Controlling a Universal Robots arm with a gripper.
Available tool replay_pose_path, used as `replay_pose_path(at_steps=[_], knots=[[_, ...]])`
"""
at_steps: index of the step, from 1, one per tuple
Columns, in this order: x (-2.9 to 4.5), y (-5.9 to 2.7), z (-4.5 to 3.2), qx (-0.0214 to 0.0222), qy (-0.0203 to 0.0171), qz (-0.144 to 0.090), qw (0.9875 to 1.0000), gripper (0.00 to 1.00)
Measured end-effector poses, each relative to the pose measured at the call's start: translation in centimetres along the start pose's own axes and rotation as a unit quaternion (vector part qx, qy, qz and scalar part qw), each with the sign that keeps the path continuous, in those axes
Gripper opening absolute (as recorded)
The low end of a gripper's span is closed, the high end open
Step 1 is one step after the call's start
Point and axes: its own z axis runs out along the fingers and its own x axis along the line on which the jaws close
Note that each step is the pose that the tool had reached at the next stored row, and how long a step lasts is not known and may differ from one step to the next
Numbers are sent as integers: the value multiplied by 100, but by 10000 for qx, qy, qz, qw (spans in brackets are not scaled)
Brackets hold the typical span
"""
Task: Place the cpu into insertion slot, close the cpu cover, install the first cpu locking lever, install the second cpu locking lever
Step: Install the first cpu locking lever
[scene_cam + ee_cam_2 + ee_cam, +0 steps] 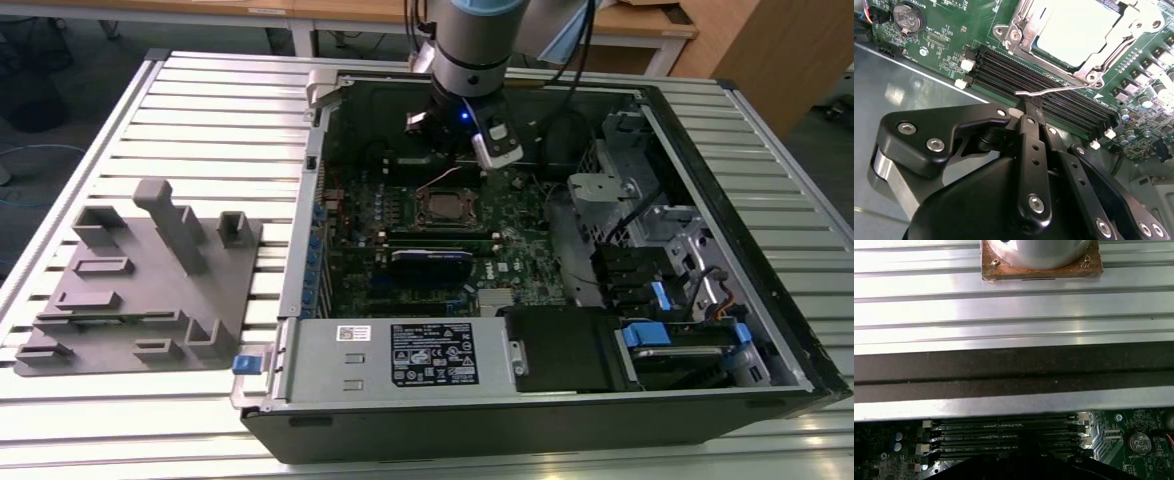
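Exterior view: the arm [470, 40] hung over the open case, with the insertion slot [443, 207] at its six o'clock and a white printed label [434, 352] farther toward six.
Second wrist view: the gripper [1030, 102], fingers together, sat at the free end of the locking lever [1064, 89]. The cpu cover [1019, 30] lay over the cpu [1079, 30].
First wrist view: memory slots [1004, 437], board print illegible.

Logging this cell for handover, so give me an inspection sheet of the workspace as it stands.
Surface: slatted metal table, open case on it.
Job's things: cpu seated, cover down over it; one lever sticks out above the memory slots.
Clutter: grey fixture tray, the exterior view's left.
Grippers: gripper has jaws together at the lever's free end.
Cables: black cable along the arm; wires in the case.
Surroundings: wooden desks behind the table.
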Motion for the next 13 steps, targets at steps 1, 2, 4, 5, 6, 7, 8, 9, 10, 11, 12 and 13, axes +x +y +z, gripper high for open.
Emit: replay_pose_path(at_steps=[1, 2, 4, 5, 6, 7, 8, 9, 10, 11, 12, 13], knots=[[7, -1, 0, -2, -6, -2, 10000, 10], [16, -2, -1, -11, -14, -5, 10000, 10], [42, -3, -1, -22, -35, -11, 10000, 10], [60, -4, -2, -23, -49, -14, 10000, 10], [83, -5, -2, -24, -68, -19, 10000, 10], [117, -7, -3, -26, -98, -29, 9999, 10], [143, -9, -4, -28, -123, -36, 9999, 10], [158, -10, -4, -29, -139, -40, 9999, 10], [167, -10, -4, -30, -150, -43, 9999, 10], [173, -11, -4, -30, -156, -45, 9999, 10], [177, -11, -4, -30, -159, -46, 9999, 10], [176, -11, -4, -30, -159, -46, 9999, 10]])
